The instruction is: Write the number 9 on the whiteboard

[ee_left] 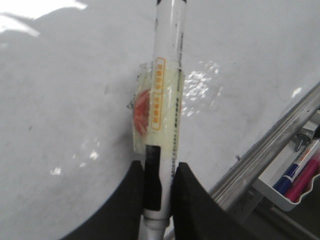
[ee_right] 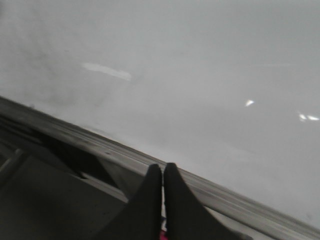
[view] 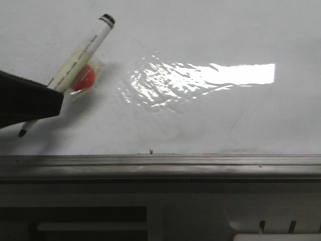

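Note:
The whiteboard fills the front view, glossy white, with a grey metal ledge along its lower edge. No number 9 shows on it in any view. My left gripper is at the board's left side, shut on a white marker that has yellowish tape and a round orange-red piece on its barrel. The marker is tilted, with its black tip low near the board; I cannot tell whether it touches. In the left wrist view the fingers clamp the marker. My right gripper is shut and empty by the ledge.
A white tray with blue and red markers hangs below the ledge. A bright light glare lies across the board's middle. Grey fittings and slots sit below the ledge.

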`<state>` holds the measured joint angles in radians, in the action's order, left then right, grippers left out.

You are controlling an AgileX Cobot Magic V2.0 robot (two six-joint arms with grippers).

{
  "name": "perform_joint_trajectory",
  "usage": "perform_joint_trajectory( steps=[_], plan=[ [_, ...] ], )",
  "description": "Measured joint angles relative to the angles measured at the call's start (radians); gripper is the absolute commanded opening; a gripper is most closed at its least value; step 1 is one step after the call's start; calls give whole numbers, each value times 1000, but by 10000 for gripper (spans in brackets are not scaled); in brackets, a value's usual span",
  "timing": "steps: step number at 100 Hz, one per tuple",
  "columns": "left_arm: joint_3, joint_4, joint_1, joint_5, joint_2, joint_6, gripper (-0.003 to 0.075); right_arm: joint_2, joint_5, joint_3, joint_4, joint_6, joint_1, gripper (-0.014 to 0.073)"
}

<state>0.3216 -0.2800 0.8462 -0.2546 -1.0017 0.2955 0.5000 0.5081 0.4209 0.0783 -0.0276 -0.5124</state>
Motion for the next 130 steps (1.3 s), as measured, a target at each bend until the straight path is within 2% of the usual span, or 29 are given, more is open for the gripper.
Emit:
perform_joint_trajectory(
  steps=[10,17,29,40,56,72,79,93,105,119,130],
  plan=[
    [36,98,0,8,0,0,-20,84,-2,81,0,2,-135,296],
    [43,146,2,2,0,0,-20,144,-9,135,0,4,-211,358],
    [45,257,39,-2,0,0,-20,237,-24,217,0,6,-297,359],
    [45,365,104,-2,0,0,-20,306,-28,278,0,8,-331,359],
    [45,405,167,-21,0,0,-20,380,-28,340,15,10,-368,359],
    [45,409,177,-22,0,0,-20,436,-28,367,34,10,-397,358],
    [45,411,177,-23,0,0,-20,456,-28,373,38,10,-403,313],
    [45,411,177,-23,0,0,-20,469,-28,378,42,10,-407,71],
    [45,416,177,-22,0,3,-20,469,-30,380,50,10,-409,-76],
    [45,420,177,-18,-2,9,2,469,-30,382,75,10,-413,-76],
    [45,420,177,-18,-2,9,123,469,-32,382,77,10,-413,-76]
  ],
)
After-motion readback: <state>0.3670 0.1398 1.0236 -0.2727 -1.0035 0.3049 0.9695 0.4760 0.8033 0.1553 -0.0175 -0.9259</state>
